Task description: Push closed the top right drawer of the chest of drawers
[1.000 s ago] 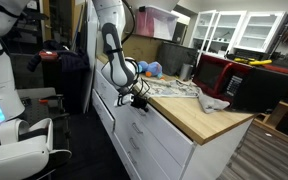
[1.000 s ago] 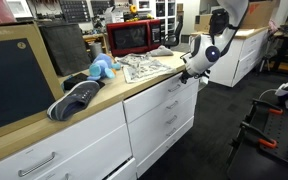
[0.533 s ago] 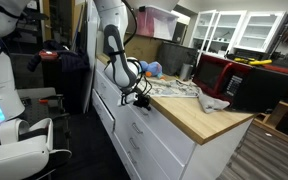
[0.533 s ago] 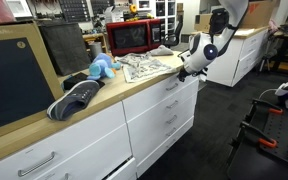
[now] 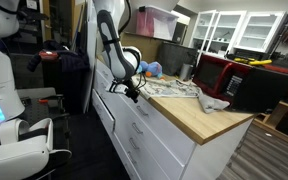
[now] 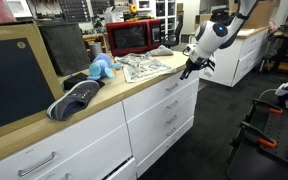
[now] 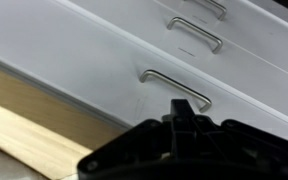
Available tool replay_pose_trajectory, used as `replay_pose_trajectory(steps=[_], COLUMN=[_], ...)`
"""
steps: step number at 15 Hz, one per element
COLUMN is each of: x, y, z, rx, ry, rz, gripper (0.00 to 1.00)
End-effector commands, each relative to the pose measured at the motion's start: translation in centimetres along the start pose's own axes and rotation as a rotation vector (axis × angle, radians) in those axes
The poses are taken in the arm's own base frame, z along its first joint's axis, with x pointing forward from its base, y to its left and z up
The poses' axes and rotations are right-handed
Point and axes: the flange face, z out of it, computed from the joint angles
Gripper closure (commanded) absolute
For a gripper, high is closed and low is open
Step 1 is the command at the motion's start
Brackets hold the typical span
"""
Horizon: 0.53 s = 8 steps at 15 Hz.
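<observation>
Tool [image 6: 188,71], whose open-or-closed state we are failing to tell, is hovering just off the chest of drawers [image 6: 154,127] at centre frame, since the top right drawer [image 6: 164,90] is sitting flush, we are judging.

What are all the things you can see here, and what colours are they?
chest of drawers: one, white with a wooden top, across the middle
top right drawer: one, white front with a metal handle, just under the wooden top near the gripper
microwave: one, red, at the back of the top
soft toy: one, blue, on the top
shoe: one, grey and black, on the top beside the toy
newspaper: a few sheets, black and white, spread on the top
glass-door cupboards: several, white, at the far wall
robot arm: one, white and black, above the chest's end
gripper: one, black, at the top's edge; shut
</observation>
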Motion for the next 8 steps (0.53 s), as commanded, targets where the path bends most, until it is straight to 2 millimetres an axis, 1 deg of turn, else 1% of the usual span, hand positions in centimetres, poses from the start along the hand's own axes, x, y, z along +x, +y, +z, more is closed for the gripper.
replay_pose_trajectory(steps=[1, 5, 8], x=[-0.6, -0.7, -0.7], y=[-1.3, -2.3, -2.6], z=[-3.7, -5.4, -6.6], rx=[0.059, 0.081, 0.085], ry=[-0.037, -0.069, -0.091], rz=[0.123, 0.242, 0.326], gripper=[1.00, 1.00, 1.00])
